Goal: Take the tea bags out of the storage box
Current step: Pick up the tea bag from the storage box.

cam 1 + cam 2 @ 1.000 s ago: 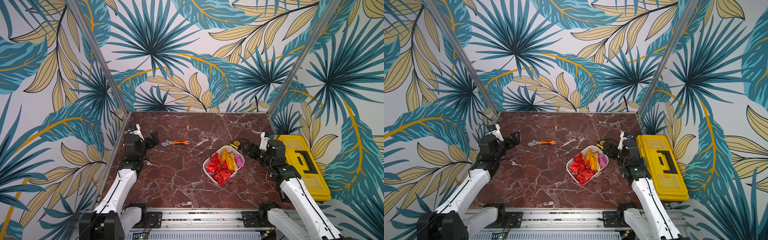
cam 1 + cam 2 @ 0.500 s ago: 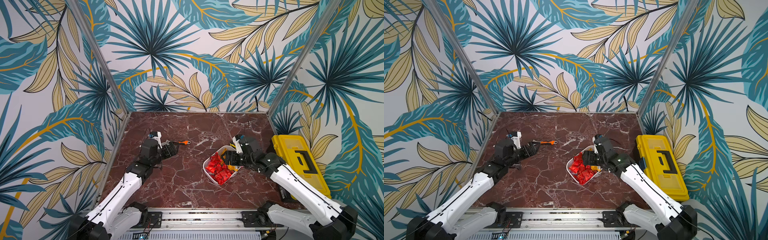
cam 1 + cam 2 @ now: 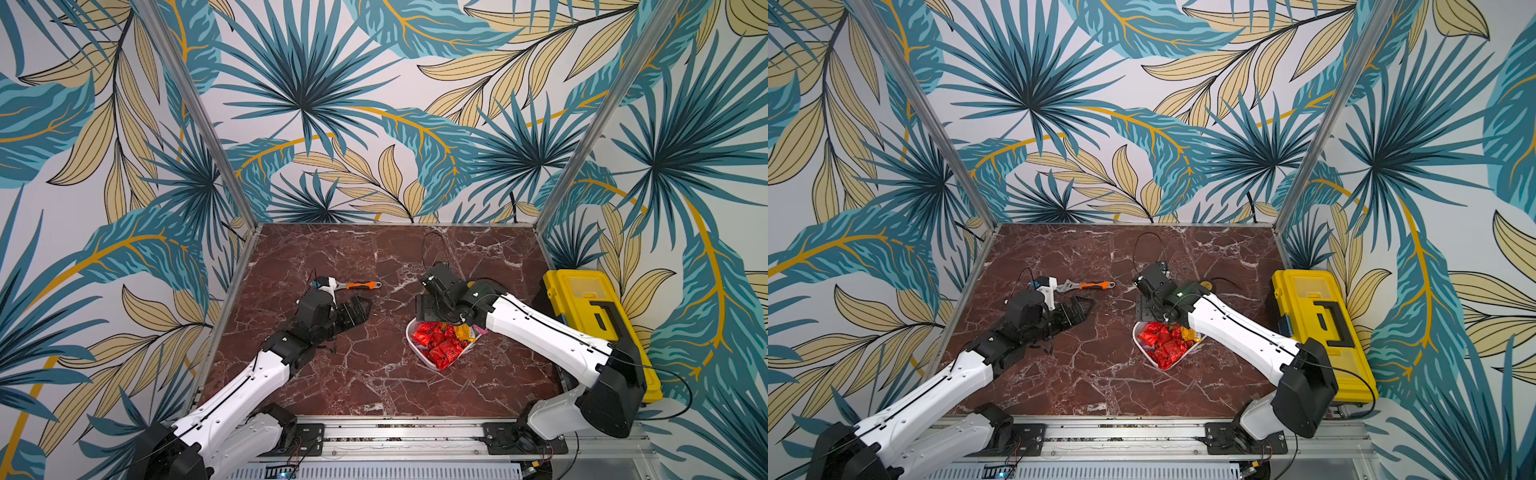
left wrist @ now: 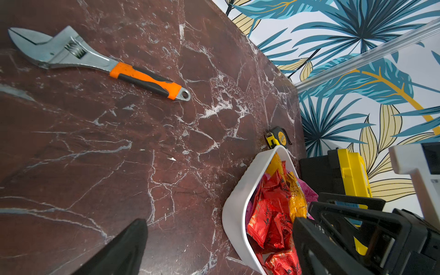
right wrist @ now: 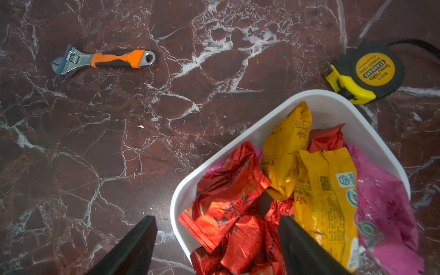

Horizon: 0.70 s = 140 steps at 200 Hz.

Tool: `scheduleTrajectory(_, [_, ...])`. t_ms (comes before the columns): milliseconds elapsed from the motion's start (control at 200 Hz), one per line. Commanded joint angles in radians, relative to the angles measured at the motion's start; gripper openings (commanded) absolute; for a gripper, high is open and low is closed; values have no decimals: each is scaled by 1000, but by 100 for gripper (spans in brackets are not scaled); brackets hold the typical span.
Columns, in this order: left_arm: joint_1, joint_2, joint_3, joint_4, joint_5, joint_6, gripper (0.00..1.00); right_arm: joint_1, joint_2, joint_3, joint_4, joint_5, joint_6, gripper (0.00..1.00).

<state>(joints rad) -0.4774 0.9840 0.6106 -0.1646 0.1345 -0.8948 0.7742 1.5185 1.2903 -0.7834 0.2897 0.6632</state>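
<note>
The right gripper [image 5: 216,219] has its two dark fingers [image 5: 133,247] spread wide at the bottom edge of the right wrist view, astride the white wall of the box [image 5: 316,94]. One finger stands outside over the bare table [image 5: 119,142]. The other is inside, above the tea bags [image 5: 238,197]. Whether that inner finger touches a bag cannot be told, and nothing is pinched between the two. The bags fill the box in the lower right of that frame: red ones nearest the fingers, two yellow ones beyond them, pink ones at the far right. A yellow tape measure [image 5: 366,71] lies just beside the box's far corner at the upper right, and a wrench [image 5: 104,59] lies well apart at the upper left. In both top views the box sits right of centre on the table, under the right arm's wrist. The left gripper [image 3: 359,309] hangs left of centre with its fingers spread and holding nothing, just below the wrench in the picture and well apart from the box. A yellow toolbox [image 3: 590,316] stands at the table's right edge.
</note>
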Motion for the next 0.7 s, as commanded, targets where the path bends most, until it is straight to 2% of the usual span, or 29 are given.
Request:
scheduleTrajectory(0, [-4, -19, -15, -6, -32, -18, 100, 23, 64, 41, -77, 115, 76, 86])
scheduleTrajectory(90, [-4, -21, -18, -13, -36, -21, 100, 23, 110, 65, -96, 139, 97, 85])
scheduleTrajectory(436, [-3, -16, -23, -13, -35, -25, 100, 76, 228, 119, -119, 140, 110, 69])
scheduleTrajectory(696, [-4, -20, -28, -19, -37, -26, 100, 80, 242, 121, -139, 165, 130, 47])
